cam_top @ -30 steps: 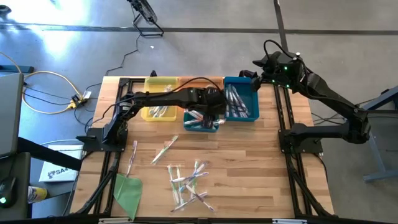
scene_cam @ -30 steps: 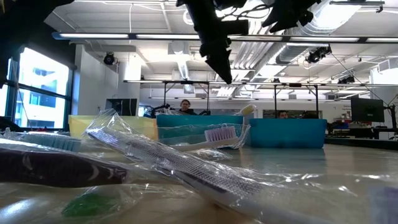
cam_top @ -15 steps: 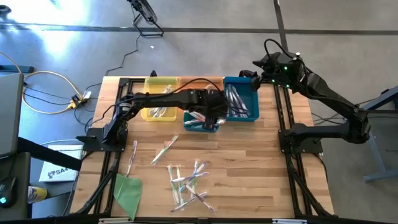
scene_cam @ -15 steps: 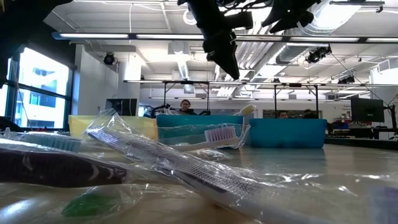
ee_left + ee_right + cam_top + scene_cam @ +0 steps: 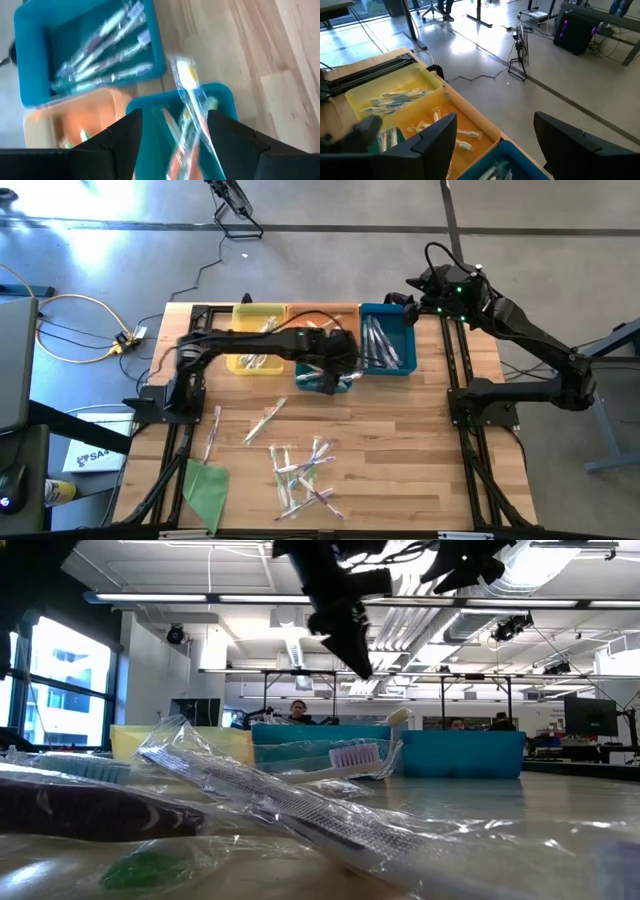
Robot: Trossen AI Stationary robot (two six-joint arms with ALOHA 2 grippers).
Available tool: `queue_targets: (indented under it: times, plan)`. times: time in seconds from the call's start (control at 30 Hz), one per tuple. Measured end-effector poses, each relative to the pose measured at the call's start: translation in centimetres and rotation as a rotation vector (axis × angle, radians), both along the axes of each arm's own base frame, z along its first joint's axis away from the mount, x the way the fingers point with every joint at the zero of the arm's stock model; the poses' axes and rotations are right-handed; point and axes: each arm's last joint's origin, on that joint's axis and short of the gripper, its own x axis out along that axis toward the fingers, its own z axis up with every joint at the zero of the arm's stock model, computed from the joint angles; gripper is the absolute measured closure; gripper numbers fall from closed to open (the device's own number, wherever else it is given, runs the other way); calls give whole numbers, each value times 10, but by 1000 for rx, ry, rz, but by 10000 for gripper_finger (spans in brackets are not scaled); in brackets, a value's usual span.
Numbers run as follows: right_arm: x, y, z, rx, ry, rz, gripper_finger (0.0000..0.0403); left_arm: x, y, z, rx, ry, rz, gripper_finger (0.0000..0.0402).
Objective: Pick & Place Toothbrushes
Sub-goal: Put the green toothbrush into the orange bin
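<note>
Many clear-wrapped toothbrushes [image 5: 305, 472] lie loose at six o'clock on the wooden counter [image 5: 400, 440]; the left gripper [image 5: 338, 365], jaws spread and empty, is nearest, over the small teal bin [image 5: 322, 383].

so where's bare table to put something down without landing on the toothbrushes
Bare wood lies on the table between the loose toothbrush pile and the right arm's base. A narrower strip runs between the pile and the small teal bin. It is crowded at the bins, under the left gripper, and near the green sheet.

wrapped toothbrushes [image 5: 300, 470] scattered on table, others binned
</note>
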Motion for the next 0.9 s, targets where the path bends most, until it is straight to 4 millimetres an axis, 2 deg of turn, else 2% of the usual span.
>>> queue_targets:
  times: [0.13,0.37,0.57,0.7,0.83,0.9]
  plan:
    - [0,0,-1,3,6,2,145,-30,-4,-4,-19,-74,43,184]
    - [0,0,-1,0,7,-2,145,-102,-12,-2,-63,-245,105,184]
    - [0,0,-1,1,6,0,145,-154,-20,-22,-230,-168,276,184]
    - [0,0,0,1,5,2,145,-177,-25,-29,-398,-77,410,184]
    - [0,0,0,1,5,2,145,-184,-29,-29,-617,-44,558,184]
    - [0,0,-1,1,6,2,145,-180,-30,-26,-721,-83,627,184]
